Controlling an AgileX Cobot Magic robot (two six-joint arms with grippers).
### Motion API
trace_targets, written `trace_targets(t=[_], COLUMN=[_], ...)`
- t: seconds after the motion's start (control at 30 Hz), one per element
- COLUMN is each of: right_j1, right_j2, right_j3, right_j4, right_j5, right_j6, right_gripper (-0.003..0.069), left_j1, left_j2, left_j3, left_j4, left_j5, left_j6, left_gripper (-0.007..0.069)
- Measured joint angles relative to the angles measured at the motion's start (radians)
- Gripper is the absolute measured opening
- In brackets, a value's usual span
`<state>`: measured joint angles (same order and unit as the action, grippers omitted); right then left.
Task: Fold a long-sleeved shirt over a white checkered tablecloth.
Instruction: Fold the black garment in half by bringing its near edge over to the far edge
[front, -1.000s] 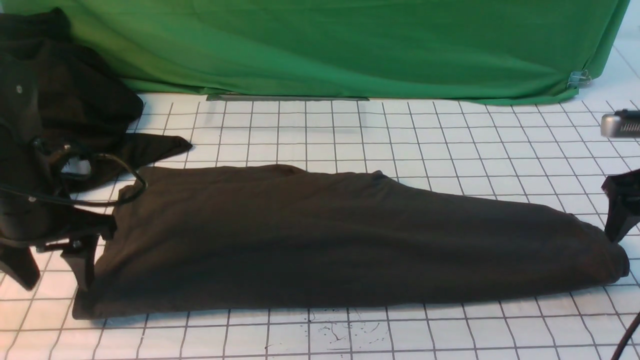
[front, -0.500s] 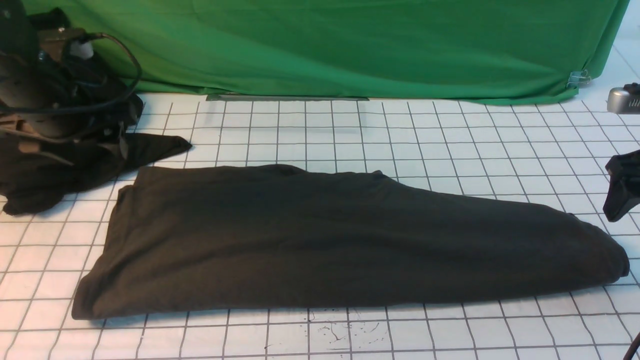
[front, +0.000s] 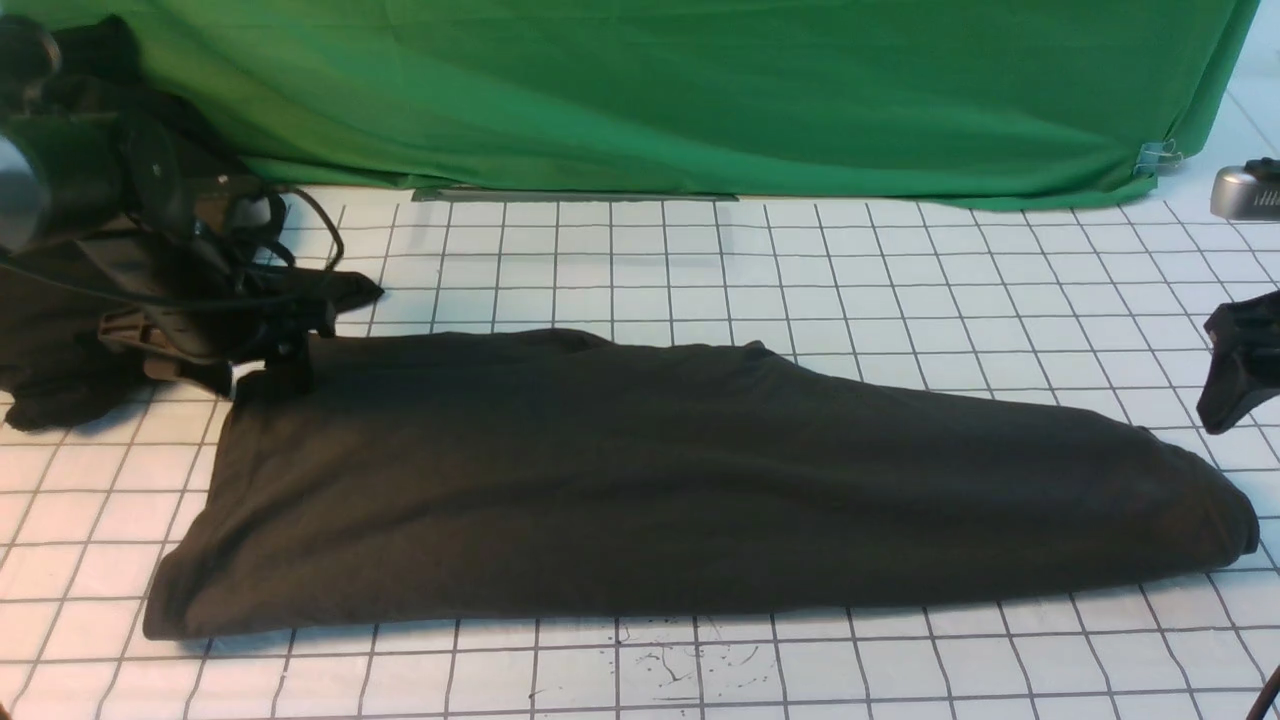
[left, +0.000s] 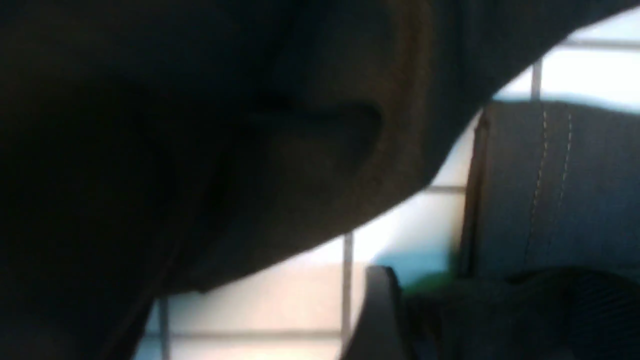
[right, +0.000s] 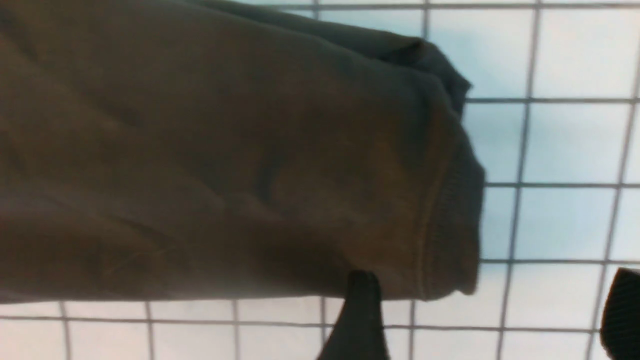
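The long-sleeved shirt (front: 700, 480) lies folded into a long dark band across the white checkered tablecloth (front: 640, 260); no print shows. My left gripper (front: 265, 380) is down at the shirt's far left corner. In the left wrist view its fingers (left: 380, 310) stand wide apart, open, with a stitched hem (left: 550, 190) and dark cloth between and ahead of them. My right gripper (front: 1235, 390) hangs open just off the shirt's right end. The right wrist view shows the gripper (right: 490, 320) with bare tablecloth (right: 560, 225) between its fingers, next to the ribbed end (right: 450, 215) of the shirt.
Another black garment (front: 60, 330) is bunched at the back left, one pointed flap reaching toward the shirt's far corner. A green cloth backdrop (front: 700, 100) closes the back, held by a metal clip (front: 1158, 158). Ink specks (front: 680, 665) mark the tablecloth in front.
My left arm left the shirt's near left edge, swung up over the black garment, and has come down at the far left corner. The right gripper rose slightly off the right end.
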<state>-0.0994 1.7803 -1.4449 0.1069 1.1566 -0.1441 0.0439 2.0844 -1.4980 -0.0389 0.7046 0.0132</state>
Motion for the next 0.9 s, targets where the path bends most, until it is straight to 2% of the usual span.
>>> trace_targets(t=[0.13, 0.17, 0.2, 0.27, 0.3, 0.33, 0.43, 0.6, 0.9], right_j1=[0.059, 0.093, 0.099, 0.187, 0.202, 0.273, 0.388, 0.508, 0.642], right_j2=[0.000, 0.000, 0.000, 0.008, 0.012, 0.035, 0.115, 0.288, 0.620], right_j3=[-0.033, -0.048, -0.055, -0.103, -0.108, -0.168, -0.299, -0.522, -0.892], right_j4=[0.039, 0.049, 0.051, 0.062, 0.062, 0.067, 0.074, 0.091, 0.137], right_j5=[-0.001, -0.002, -0.003, -0.016, -0.016, -0.041, -0.078, -0.091, -0.097], right_j6=[-0.030, -0.040, -0.042, -0.067, -0.067, -0.079, -0.103, -0.142, -0.191], right_gripper=[0.0544, 0.0532, 0.0526, 0.0491, 0.0489, 0.0475, 0.0475, 0.0481, 0.0480], left_j1=[0.001, 0.001, 0.001, 0.001, 0.001, 0.001, 0.001, 0.001, 0.001], left_j2=[0.004, 0.008, 0.008, 0.009, 0.009, 0.006, -0.013, -0.032, -0.032], left_j3=[-0.007, -0.016, -0.016, -0.041, -0.046, -0.066, -0.103, -0.114, -0.114], left_j4=[-0.023, -0.033, -0.035, -0.036, -0.035, -0.029, -0.027, -0.028, -0.030], left_j5=[0.004, 0.015, 0.018, 0.067, 0.071, 0.106, 0.152, 0.183, 0.203], left_j6=[0.064, 0.070, 0.071, 0.077, 0.077, 0.078, 0.079, 0.081, 0.082], left_gripper=[0.0290, 0.0219, 0.0207, 0.0065, 0.0059, 0.0030, 0.0027, 0.0027, 0.0027])
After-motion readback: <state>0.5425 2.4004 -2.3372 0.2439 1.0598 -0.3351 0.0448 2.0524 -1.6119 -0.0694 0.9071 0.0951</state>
